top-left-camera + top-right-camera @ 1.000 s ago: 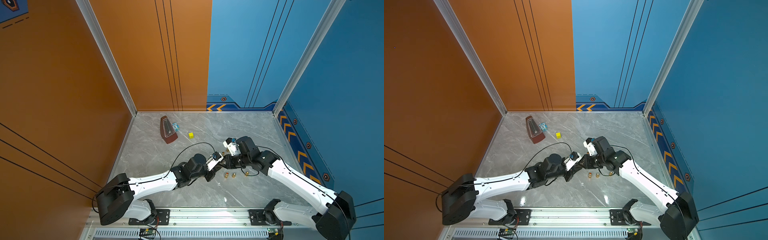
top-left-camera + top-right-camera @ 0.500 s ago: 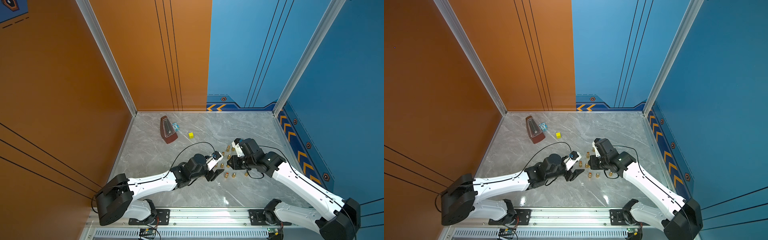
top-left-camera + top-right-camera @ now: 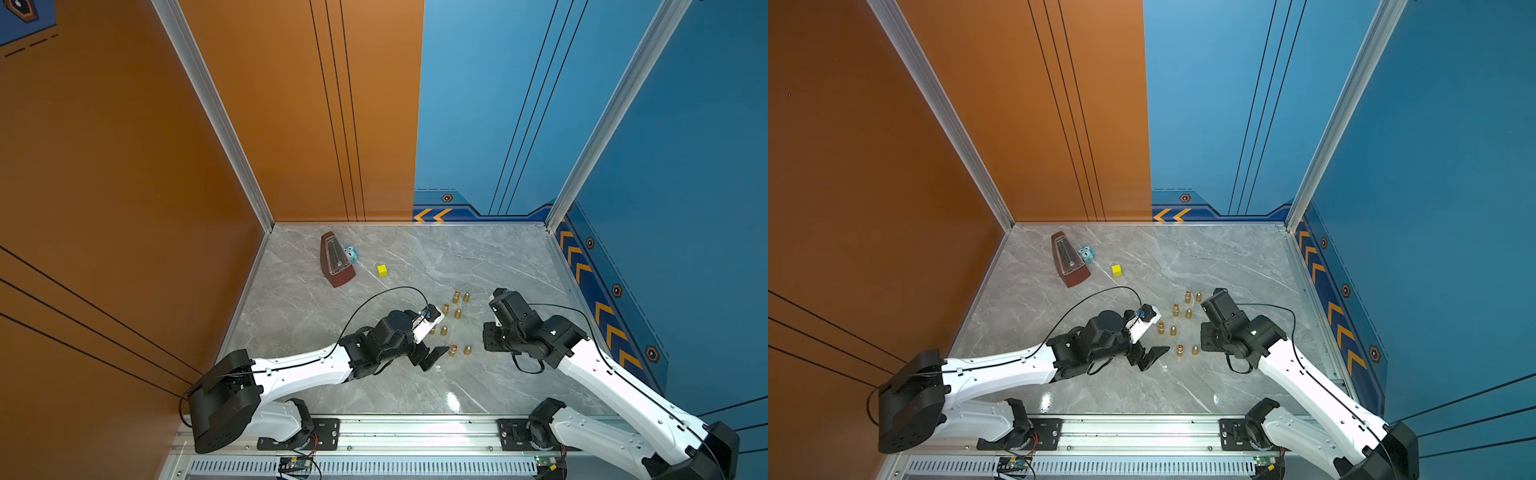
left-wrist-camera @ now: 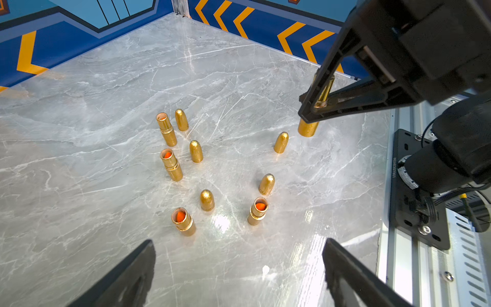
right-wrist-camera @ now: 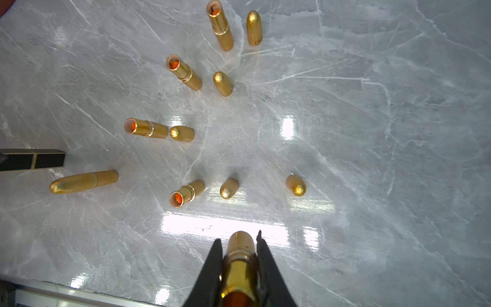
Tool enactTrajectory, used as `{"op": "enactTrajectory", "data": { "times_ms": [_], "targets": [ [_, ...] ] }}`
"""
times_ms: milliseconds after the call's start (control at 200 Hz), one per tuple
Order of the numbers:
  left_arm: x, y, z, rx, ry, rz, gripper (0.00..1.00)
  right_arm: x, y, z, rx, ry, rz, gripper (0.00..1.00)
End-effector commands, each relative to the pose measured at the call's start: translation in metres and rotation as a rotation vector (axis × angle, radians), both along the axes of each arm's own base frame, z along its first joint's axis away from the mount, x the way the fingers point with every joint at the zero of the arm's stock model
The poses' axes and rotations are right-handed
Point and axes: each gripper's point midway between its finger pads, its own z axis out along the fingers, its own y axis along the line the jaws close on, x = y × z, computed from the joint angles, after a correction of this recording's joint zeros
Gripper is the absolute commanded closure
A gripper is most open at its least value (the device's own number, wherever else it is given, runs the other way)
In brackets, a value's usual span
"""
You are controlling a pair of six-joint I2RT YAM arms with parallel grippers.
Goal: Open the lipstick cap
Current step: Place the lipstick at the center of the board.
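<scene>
While the right gripper (image 5: 239,239) is clamped tight on a gold lipstick (image 5: 240,265), the left gripper (image 4: 238,243) stands spread as wide as it goes, with nothing between its fingers (image 4: 127,273). The held lipstick is uncapped. It is pinched at the shiny inner collar, and its matte base pokes out below the jaws, well clear of the marble table (image 4: 106,79). The left gripper hovers at the near edge of the cluster, angled toward it, apart from the right gripper.

On the table between the arms stand four open lipsticks (image 4: 171,164), upright with orange showing inside. Five bullet-shaped caps (image 4: 196,151) stand loose beside them, none touching a gripper. The right wrist view also shows one capped lipstick (image 5: 83,182) and a black lipstick (image 5: 32,159) off to one side of the group.

Far back by the orange wall (image 3: 124,208), in both top views — a metronome (image 3: 336,262) and a yellow cube (image 3: 382,271), well apart from the arms.
</scene>
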Motion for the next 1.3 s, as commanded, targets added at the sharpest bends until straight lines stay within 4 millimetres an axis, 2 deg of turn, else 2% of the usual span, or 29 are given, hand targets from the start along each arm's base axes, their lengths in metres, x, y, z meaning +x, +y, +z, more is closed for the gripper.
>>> {"op": "enactTrajectory", "data": {
  "times_ms": [0, 155, 320, 565, 691, 1291],
  "targets": [
    [0.000, -0.003, -0.006, 0.026, 0.014, 0.022, 0.01, -0.012, -0.024, -0.016, -0.078, 0.033, -0.074, 0.82],
    [-0.002, -0.009, -0.009, 0.038, 0.009, 0.013, 0.01, -0.015, -0.026, -0.031, -0.073, 0.054, -0.103, 0.81],
    [-0.002, -0.009, -0.009, 0.042, 0.002, 0.013, 0.01, -0.017, -0.028, -0.057, -0.079, 0.087, -0.139, 0.81],
    [-0.002, -0.010, -0.009, 0.048, -0.002, 0.008, 0.02, -0.007, -0.022, -0.077, -0.023, 0.039, -0.170, 0.80],
    [-0.002, -0.011, -0.009, 0.049, -0.008, 0.006, 0.01, -0.004, -0.026, -0.084, -0.052, 0.036, -0.190, 0.80],
    [-0.001, -0.011, -0.009, 0.055, -0.019, 0.016, 0.01, 0.001, -0.022, -0.106, -0.068, 0.053, -0.177, 0.79]
  ]
}}
